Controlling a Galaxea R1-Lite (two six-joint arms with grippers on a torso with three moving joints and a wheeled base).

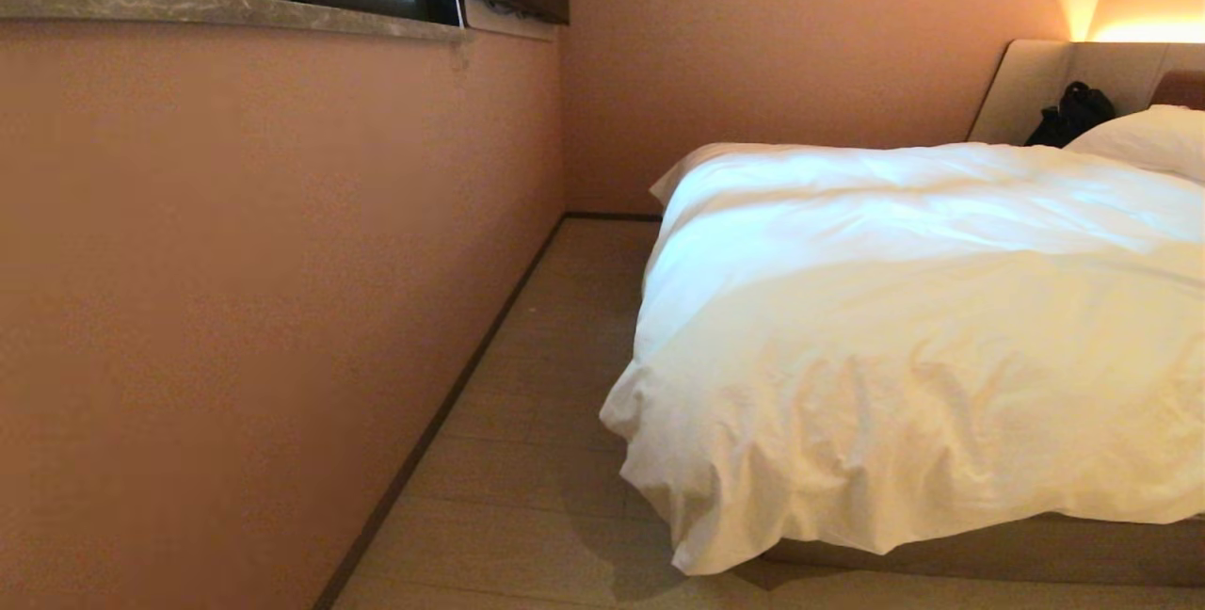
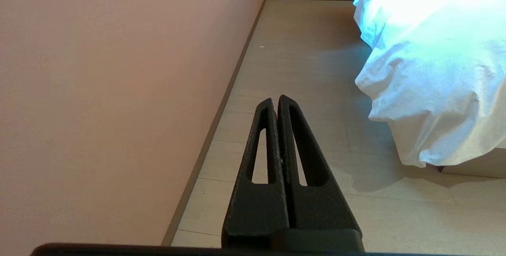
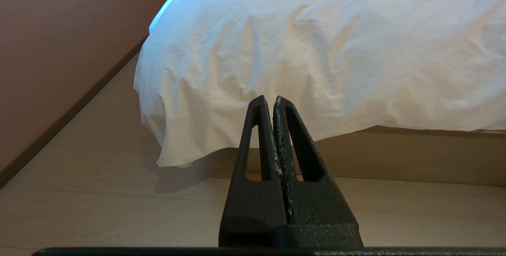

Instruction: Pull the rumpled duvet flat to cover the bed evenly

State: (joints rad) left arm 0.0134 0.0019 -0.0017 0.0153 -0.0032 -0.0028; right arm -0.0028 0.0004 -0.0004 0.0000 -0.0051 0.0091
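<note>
Both hands — left hand (image 2: 276, 100), right hand (image 3: 268, 100) — closed, empty.

Both your arms sit parked, out of the head view.
Your left gripper (image 2: 275, 98), two black, textured, slotted tapering fingers, is pressed closed and holds nothing; your right gripper (image 3: 268, 98), the same build, is closed and empty too.

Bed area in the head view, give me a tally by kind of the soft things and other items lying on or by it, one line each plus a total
Duvet: 1, the white duvet draped over the bed corner
Pillow: 1, the white pillow by the headboard
Bag: 1, a black bag against the headboard
Total: 3
</note>
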